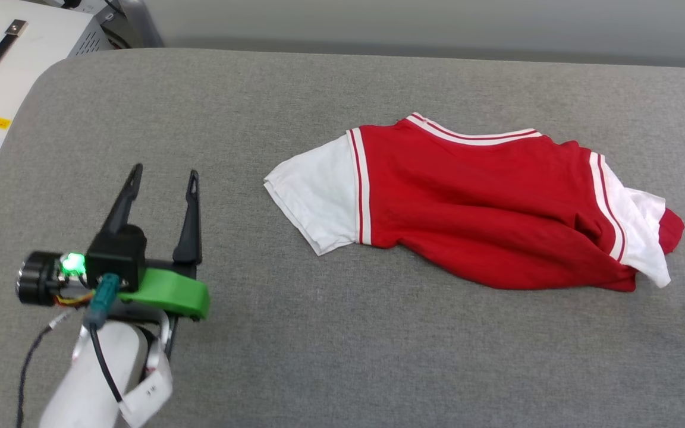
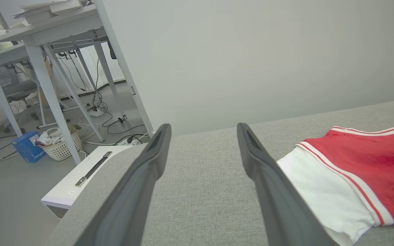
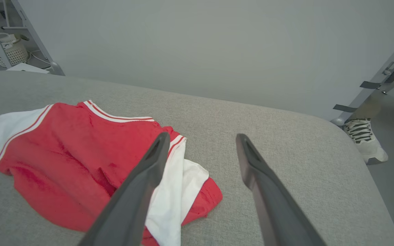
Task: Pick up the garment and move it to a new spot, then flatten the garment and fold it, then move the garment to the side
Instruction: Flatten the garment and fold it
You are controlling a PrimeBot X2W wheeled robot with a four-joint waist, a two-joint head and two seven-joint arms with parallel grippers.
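In the head view the shirt (image 1: 485, 208) lies on the right half of the grey padded table (image 1: 342, 368), bunched and twisted, with one white sleeve spread to the left and the other folded over itself at the right end. It is not yet flat, so I judge that the flattening step comes next. The left gripper (image 1: 165, 172) hovers well apart from the shirt on its left side, fingers spread and empty, probably waiting for its turn at the near sleeve. The left wrist view looks along this gripper (image 2: 204, 127) and shows the table's rounded corner, a white case (image 2: 80, 177) below it, and, cut off in the head view, a laundry basket (image 2: 58, 145) on the floor. The shirt (image 2: 371, 160) is at its right edge. In the right wrist view the right gripper (image 3: 202, 136) stands above the crumpled end of the shirt (image 3: 63, 153), fingers wide apart and holding nothing. A shoe (image 3: 364, 140) stands beyond the table's far corner.
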